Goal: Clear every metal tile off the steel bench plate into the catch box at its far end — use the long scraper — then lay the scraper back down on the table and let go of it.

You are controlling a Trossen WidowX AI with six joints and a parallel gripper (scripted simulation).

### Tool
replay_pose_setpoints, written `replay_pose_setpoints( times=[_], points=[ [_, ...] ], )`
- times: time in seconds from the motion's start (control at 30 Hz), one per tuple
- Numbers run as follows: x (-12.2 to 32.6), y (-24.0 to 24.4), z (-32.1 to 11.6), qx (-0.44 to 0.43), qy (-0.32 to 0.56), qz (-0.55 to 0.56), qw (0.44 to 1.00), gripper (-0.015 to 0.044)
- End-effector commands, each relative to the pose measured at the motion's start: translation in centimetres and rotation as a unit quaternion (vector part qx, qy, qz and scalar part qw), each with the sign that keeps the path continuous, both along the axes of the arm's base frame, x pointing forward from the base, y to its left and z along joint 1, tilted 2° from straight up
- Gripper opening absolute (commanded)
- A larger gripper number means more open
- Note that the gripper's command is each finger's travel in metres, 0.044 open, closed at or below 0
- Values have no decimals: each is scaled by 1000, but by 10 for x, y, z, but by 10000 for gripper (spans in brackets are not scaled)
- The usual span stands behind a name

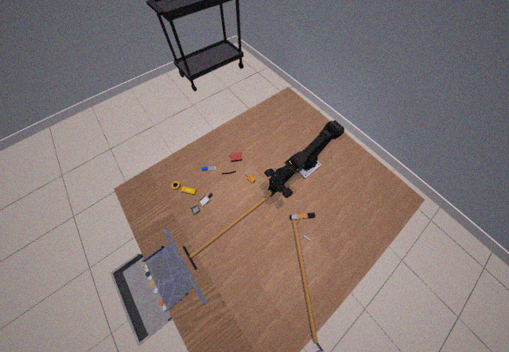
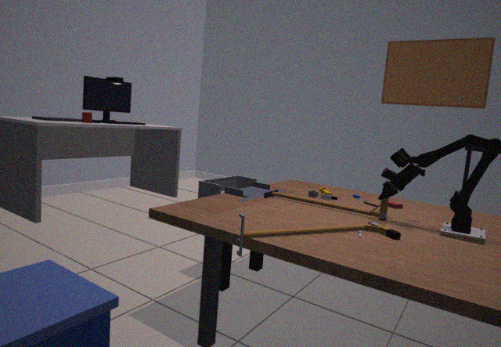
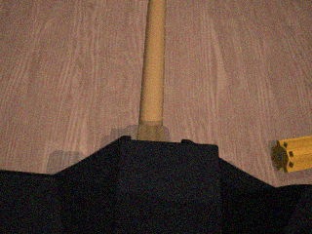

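The long scraper's wooden handle point(image 1: 230, 226) point(image 2: 323, 203) point(image 3: 155, 63) runs from my gripper to its dark blade point(image 1: 189, 257), which is at the table just short of the steel bench plate point(image 1: 170, 272). My gripper point(image 1: 270, 193) point(image 2: 383, 198) is shut on the scraper's grip end, low over the table; the fingertips are hidden in the wrist view. The catch box point(image 1: 130, 303) point(image 2: 210, 189) is at the plate's far end. Several small tiles point(image 1: 152, 283) point(image 1: 161, 301), white, dark and orange, lie in a row inside it along the plate's far edge. I see no tile on the plate.
A second long-handled tool point(image 1: 304, 276) point(image 2: 303, 230) with a hooked end lies beside a hammer-like tool point(image 1: 304, 215) point(image 2: 384, 229). A yellow screwdriver-like tool point(image 1: 250, 178) point(image 3: 294, 155), a red block point(image 1: 235, 156), a yellow block point(image 1: 188, 190) and a tape ring point(image 1: 176, 184) lie on the other side.
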State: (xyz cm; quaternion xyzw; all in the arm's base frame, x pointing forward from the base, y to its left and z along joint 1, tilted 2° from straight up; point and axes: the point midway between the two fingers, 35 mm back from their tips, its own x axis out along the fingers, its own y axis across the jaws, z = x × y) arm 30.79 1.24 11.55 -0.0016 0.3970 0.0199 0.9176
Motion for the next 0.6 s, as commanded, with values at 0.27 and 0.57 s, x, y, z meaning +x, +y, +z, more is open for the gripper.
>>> replay_pose_setpoints(
  times=[0.27,0.57],
  points=[
    [0,0,0,0,0,0,1000,341],
    [-1,0,16,0,0,0,1000,440]
  ],
)
